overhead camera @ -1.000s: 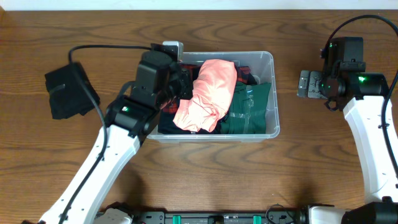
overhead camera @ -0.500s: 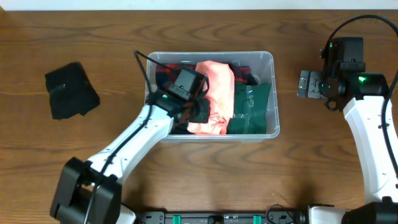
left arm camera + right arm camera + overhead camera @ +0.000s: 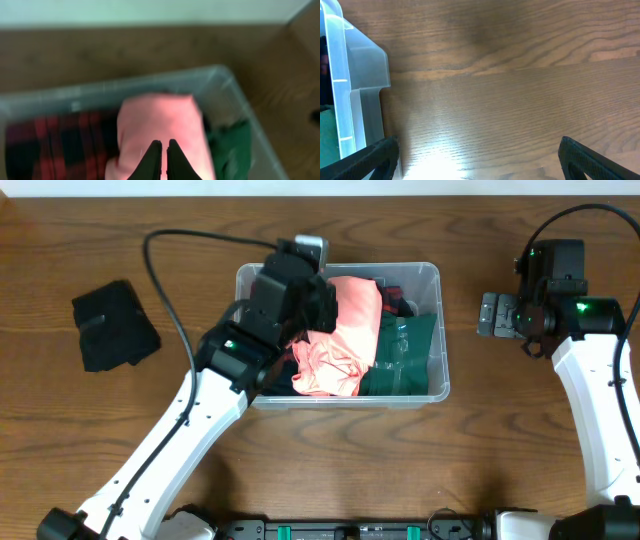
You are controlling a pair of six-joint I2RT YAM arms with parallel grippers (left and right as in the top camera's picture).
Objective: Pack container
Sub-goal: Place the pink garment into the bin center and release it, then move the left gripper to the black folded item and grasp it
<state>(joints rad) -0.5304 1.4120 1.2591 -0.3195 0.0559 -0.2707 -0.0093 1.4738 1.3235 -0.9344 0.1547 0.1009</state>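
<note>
The container [image 3: 441, 330] is a clear plastic bin at the table's middle. It holds a pink garment [image 3: 345, 340], a green garment [image 3: 405, 358] and red plaid cloth [image 3: 55, 140]. My left gripper [image 3: 325, 308] hovers over the bin's back left. In the left wrist view its jaws [image 3: 161, 150] are shut and empty, just above the pink garment [image 3: 160, 120]. My right gripper [image 3: 497, 315] is over bare table to the right of the bin. In the right wrist view it [image 3: 480, 152] is wide open and empty, with the bin's corner [image 3: 357, 75] at the left.
A folded black cloth [image 3: 115, 325] lies on the table far left of the bin. The left arm's cable [image 3: 165, 270] loops above the table between the cloth and the bin. The table is brown wood [image 3: 330, 460].
My left arm reached down into the bin onto the pink garment, then rose back over the bin's back left. The pink garment sits slightly rearranged. The right arm has not moved.
</note>
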